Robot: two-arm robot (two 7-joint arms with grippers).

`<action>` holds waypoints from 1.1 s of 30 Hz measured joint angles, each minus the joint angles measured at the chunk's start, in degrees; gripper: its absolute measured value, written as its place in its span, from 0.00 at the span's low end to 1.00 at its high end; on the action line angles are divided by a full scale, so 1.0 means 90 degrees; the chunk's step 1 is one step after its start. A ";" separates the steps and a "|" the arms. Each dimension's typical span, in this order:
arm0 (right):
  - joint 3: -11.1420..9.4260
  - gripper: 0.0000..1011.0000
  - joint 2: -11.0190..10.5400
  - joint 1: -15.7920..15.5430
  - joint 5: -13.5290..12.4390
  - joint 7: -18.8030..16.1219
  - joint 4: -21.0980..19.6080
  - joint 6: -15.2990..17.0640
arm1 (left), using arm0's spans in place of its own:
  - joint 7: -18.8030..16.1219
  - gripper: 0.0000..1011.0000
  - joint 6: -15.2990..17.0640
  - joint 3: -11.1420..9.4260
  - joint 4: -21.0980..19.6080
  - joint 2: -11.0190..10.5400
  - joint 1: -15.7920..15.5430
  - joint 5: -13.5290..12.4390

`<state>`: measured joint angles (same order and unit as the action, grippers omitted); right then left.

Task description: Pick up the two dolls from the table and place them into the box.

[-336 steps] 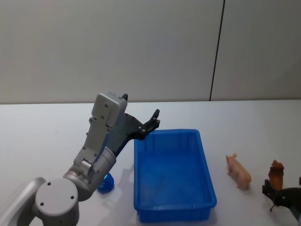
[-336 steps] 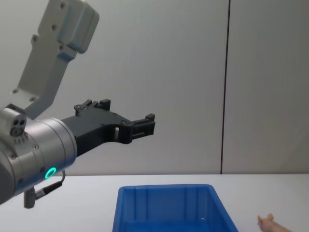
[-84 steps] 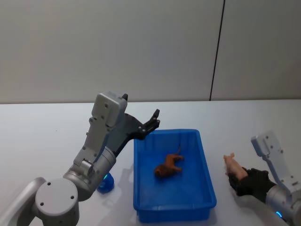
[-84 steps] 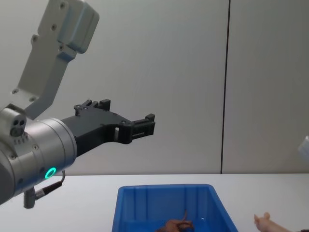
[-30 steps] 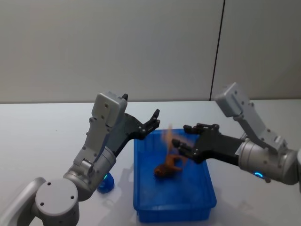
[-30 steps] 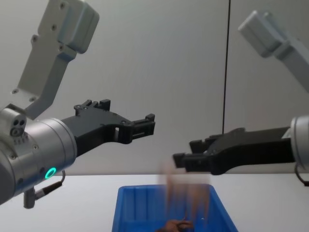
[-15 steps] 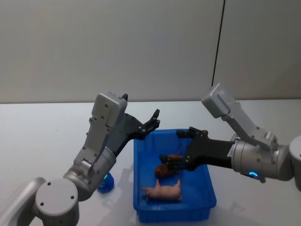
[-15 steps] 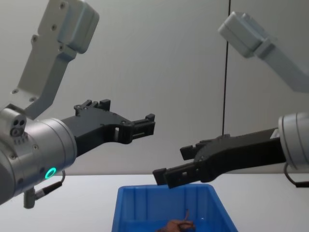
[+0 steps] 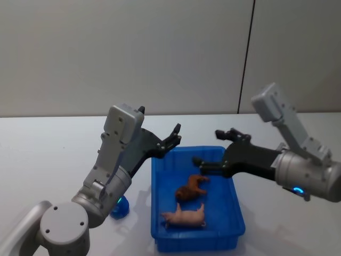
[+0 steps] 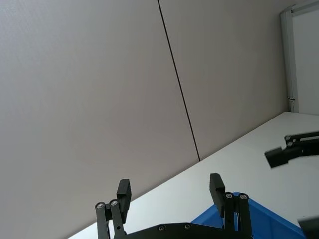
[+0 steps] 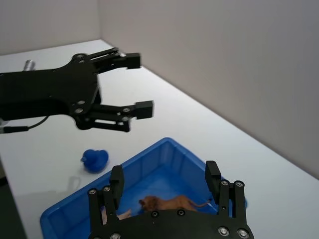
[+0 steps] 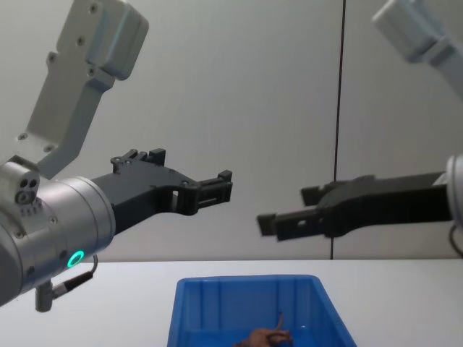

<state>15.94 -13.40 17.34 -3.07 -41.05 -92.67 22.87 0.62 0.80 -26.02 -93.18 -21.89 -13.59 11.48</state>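
Box [image 9: 196, 242] stands on the table [image 9: 42, 160] with both dolls inside. Dark reddish-brown doll [image 9: 192, 186] lies near the box centre, long axis diagonal, one end toward the far right corner, its thin part upturned. Pale pink doll [image 9: 184, 217] lies on its side by the near wall – long axis parallel to that wall. Right gripper [image 9: 206, 146] hangs above the box's far right corner, jaws wide apart, empty. Left gripper [image 9: 176, 134] hangs above the far left corner – jaws apart, holding nothing
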 joint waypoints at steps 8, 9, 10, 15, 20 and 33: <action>-0.0197 0.99 -0.0160 -0.0195 -0.0376 0.0630 -0.0168 -0.0280 | 0.0000 0.99 0.0000 0.0000 0.0000 0.0000 0.0000 0.0000; -0.0237 0.99 -0.0201 -0.0247 -0.0439 0.0759 -0.0212 -0.0327 | 0.0000 0.99 0.0000 0.0000 0.0000 0.0000 0.0000 0.0000; -0.0256 0.99 -0.0219 -0.0272 -0.0477 0.0841 -0.0233 -0.0356 | 0.0000 0.99 0.0000 0.0000 0.0000 0.0000 0.0000 0.0000; -0.0389 0.99 -0.0346 -0.0462 -0.0658 0.1322 -0.0395 -0.0518 | 0.0000 0.99 0.0000 0.0000 0.0000 0.0000 0.0000 0.0000; -0.0502 0.99 -0.0461 -0.0645 -0.0784 0.1752 -0.0546 -0.0648 | 0.0000 0.99 0.0000 0.0000 0.0000 0.0000 0.0000 0.0000; -0.0835 0.99 -0.0753 -0.1192 -0.1023 0.2989 -0.0946 -0.1009 | 0.0123 0.99 0.0161 0.0061 -0.0120 -0.0113 0.0071 0.0137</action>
<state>8.43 -20.18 6.61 -12.27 -14.15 -101.19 13.79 1.73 2.24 -25.47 -94.25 -22.91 -12.95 12.72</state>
